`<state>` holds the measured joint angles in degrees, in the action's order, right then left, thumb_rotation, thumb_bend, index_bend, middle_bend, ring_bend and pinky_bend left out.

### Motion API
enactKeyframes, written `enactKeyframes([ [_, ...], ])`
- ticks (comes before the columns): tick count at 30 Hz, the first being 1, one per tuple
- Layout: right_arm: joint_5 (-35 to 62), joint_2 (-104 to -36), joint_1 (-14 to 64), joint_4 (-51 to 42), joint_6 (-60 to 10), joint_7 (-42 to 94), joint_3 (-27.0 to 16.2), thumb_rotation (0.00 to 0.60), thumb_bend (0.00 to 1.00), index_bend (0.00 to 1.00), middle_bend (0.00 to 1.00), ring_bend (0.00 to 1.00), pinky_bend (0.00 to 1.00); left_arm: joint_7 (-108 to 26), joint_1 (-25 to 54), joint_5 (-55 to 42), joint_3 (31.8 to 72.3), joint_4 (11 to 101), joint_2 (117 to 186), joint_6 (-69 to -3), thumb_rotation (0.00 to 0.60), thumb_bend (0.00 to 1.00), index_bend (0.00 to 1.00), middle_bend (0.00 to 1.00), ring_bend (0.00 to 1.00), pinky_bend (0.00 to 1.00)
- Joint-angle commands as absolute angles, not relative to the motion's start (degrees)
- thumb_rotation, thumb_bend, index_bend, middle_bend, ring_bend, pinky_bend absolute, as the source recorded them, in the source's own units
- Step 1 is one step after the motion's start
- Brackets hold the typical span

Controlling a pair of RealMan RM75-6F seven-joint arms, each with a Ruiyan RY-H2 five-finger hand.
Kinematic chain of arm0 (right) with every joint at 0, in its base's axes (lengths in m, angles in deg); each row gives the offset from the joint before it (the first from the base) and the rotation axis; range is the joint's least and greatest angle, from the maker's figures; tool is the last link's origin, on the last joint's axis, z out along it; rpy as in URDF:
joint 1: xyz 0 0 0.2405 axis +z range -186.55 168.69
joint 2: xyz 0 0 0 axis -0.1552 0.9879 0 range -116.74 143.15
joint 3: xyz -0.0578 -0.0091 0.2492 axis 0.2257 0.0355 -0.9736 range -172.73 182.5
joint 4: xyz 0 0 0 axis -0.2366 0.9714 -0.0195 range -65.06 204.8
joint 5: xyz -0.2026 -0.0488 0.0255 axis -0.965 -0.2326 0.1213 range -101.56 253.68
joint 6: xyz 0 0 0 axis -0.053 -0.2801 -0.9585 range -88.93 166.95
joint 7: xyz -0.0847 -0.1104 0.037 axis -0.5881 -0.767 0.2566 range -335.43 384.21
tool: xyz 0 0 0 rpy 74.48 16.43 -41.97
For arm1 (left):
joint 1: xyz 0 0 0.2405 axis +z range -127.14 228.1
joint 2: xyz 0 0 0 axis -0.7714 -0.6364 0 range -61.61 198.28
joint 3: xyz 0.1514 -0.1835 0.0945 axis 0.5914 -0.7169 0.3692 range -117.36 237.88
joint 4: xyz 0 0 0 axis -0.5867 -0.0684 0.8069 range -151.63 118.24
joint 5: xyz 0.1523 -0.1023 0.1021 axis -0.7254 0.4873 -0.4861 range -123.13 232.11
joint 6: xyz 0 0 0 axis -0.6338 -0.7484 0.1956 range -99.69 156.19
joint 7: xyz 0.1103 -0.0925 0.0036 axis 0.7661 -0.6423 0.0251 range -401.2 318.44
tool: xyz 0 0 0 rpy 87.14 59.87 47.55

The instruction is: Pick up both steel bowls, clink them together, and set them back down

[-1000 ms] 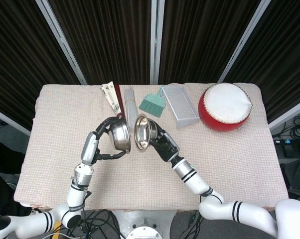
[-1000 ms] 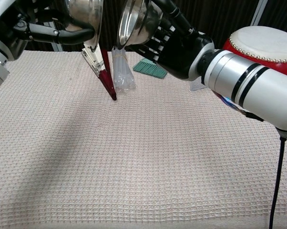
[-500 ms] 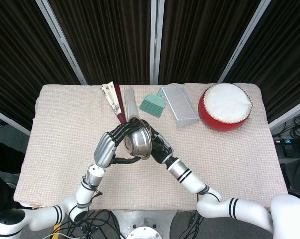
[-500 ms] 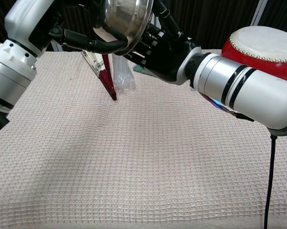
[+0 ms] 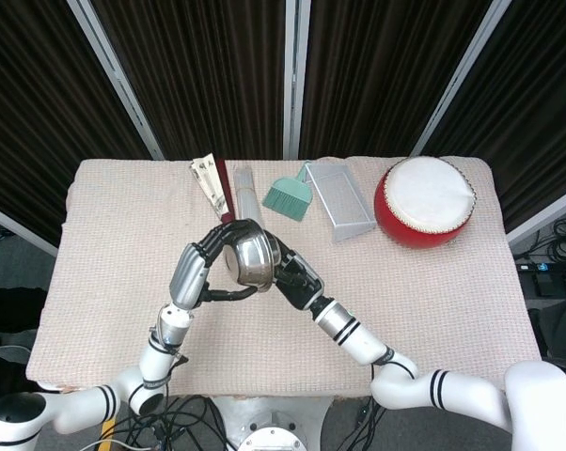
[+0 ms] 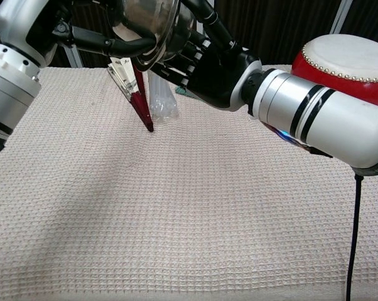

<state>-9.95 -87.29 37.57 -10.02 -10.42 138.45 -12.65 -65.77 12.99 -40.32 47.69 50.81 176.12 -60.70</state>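
Note:
Both steel bowls are held up above the table's middle, pressed against each other. In the head view they overlap, so mostly one shiny rounded bowl shows. My left hand grips one from the left, and my right hand grips the other from the right. In the chest view the joined bowls sit at the top edge. The left hand's fingers curl under them and the right hand backs them from the right. Where the rims meet is partly hidden by fingers.
Along the far side of the cloth-covered table lie a red-handled tool, a clear plastic sleeve, a green brush, a grey mesh stand and a red drum. Bare cloth lies below the hands.
A second ago the bowls faced each other with a small gap. The hands have since brought them together, and the pair has shifted slightly left.

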Motion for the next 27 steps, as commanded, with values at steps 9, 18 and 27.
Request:
enactKeyframes([
  [9, -7.5, -79.7, 26.3, -10.3, -22.8, 121.8, -7.4, 0.6, 0.19, 0.49, 0.43, 0.33, 0.43, -67.6, 20.3, -35.1, 47.1, 56.2, 167.6, -65.2, 0.6, 0.17, 0.38, 0.42, 0.39, 0.52],
  [18, 5.3, -69.9, 12.4, -22.4, -37.7, 41.2, 0.4, 0.6, 0.19, 0.49, 0.43, 0.34, 0.43, -48.9, 23.1, -29.1, 59.2, 61.6, 146.7, -42.1, 0.6, 0.17, 0.39, 0.45, 0.42, 0.56],
  [27, 15.4, -71.6, 7.7, -27.1, -44.0, 11.2, 2.2, 0.6, 0.19, 0.5, 0.4, 0.33, 0.4, -39.9, 20.5, -20.9, 61.0, 68.7, 142.5, -27.3, 0.6, 0.18, 0.42, 0.45, 0.42, 0.56],
])
